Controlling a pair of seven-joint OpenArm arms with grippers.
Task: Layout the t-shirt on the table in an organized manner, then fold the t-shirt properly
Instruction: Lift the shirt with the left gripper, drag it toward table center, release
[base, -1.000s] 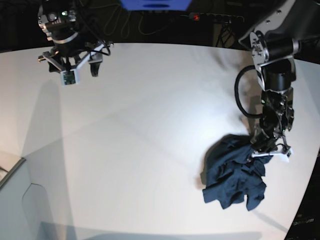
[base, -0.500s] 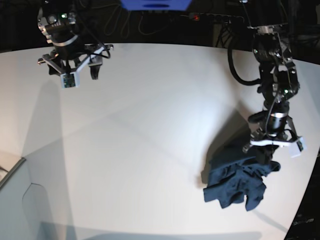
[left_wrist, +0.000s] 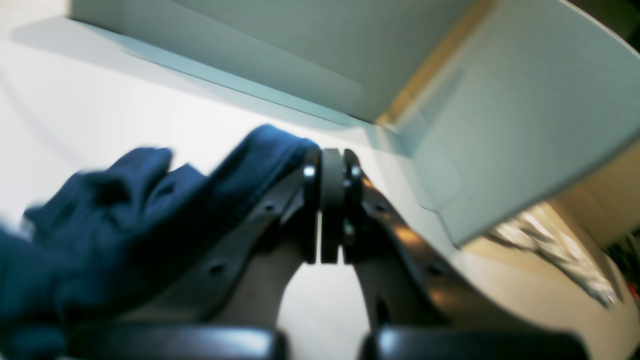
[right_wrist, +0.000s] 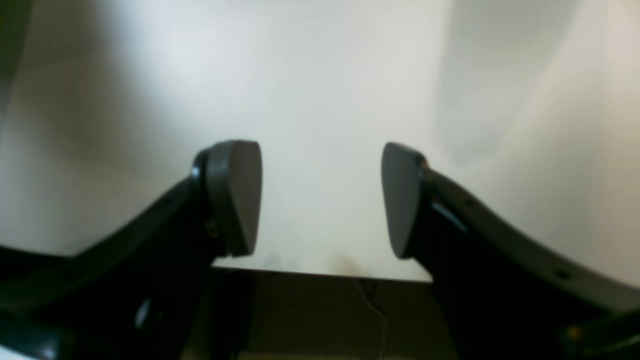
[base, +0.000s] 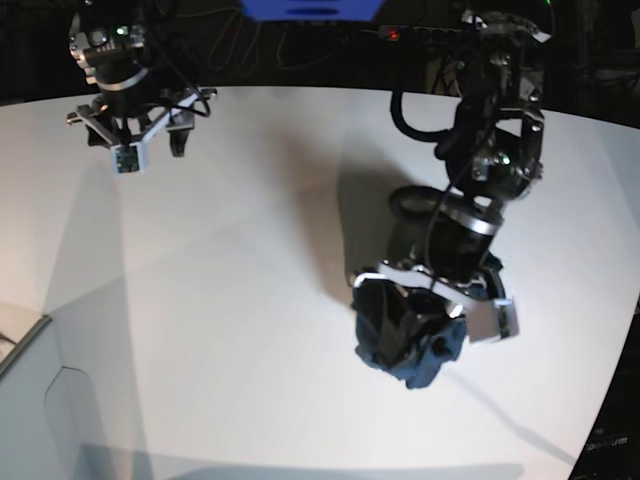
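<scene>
I have the left claw (base: 425, 325) clenched on a bunch of the t-shirt (base: 412, 352), which hangs crumpled over the worktop (base: 250, 280) at about four o'clock in the base view. The right claw (right_wrist: 320, 200) hovers released and empty at ten o'clock. This looks like the layout step, barely begun. Next I'd set the cloth down and find a hem or shoulder to spread it.

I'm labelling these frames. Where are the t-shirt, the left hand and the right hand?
t-shirt (base: 415, 360): base view, bunched cloth below the hand.
left hand (left_wrist: 327, 212): left wrist view, between the closed fingertips.
right hand (right_wrist: 321, 197): right wrist view, gap between the open fingertips.
</scene>
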